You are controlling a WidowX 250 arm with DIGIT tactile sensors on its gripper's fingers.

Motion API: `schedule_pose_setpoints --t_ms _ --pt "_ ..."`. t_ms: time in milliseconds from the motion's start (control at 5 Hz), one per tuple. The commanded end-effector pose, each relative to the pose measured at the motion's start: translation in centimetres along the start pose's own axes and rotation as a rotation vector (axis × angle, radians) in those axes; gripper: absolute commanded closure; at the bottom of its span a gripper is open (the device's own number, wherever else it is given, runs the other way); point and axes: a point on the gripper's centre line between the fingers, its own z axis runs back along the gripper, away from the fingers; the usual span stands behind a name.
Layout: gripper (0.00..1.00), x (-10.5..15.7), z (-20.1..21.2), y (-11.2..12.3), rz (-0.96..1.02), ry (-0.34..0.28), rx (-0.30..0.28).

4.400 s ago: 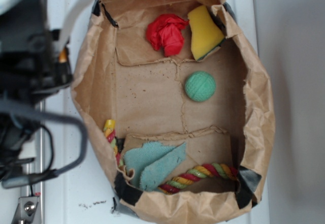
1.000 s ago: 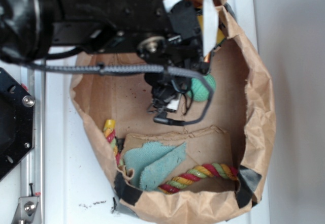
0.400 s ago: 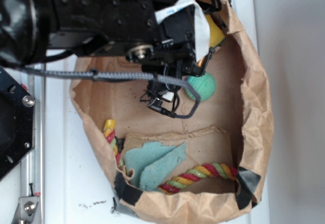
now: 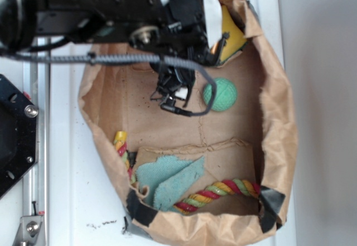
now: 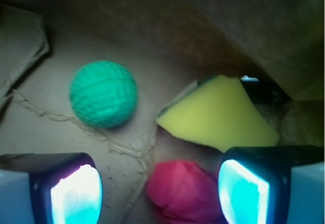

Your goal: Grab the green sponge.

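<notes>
Where it was half covered, the green sponge (image 4: 220,95) now shows whole.

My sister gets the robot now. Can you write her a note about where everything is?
Gripper: open, empty, low inside the paper bag, red cloth between its fingers.
Green sponge: loose on the bag floor, ahead and to the left in the wrist view, beside the yellow sponge.
Done: arm is inside the bag.
Left: centre on the green sponge, lower, close, lift.
</notes>
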Motion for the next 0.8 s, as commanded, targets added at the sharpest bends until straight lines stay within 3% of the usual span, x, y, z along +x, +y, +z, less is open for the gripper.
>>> schedule_pose_setpoints --t_ms 0,400,600 --pt "0.0 4.9 2.2 2.5 0.018 -0.168 0.073" --pt "0.0 6.0 1.3 1.5 -0.018 -0.2 0.043" --pt "0.0 5.5 -0.2 1.2 -0.065 -0.195 0.059"
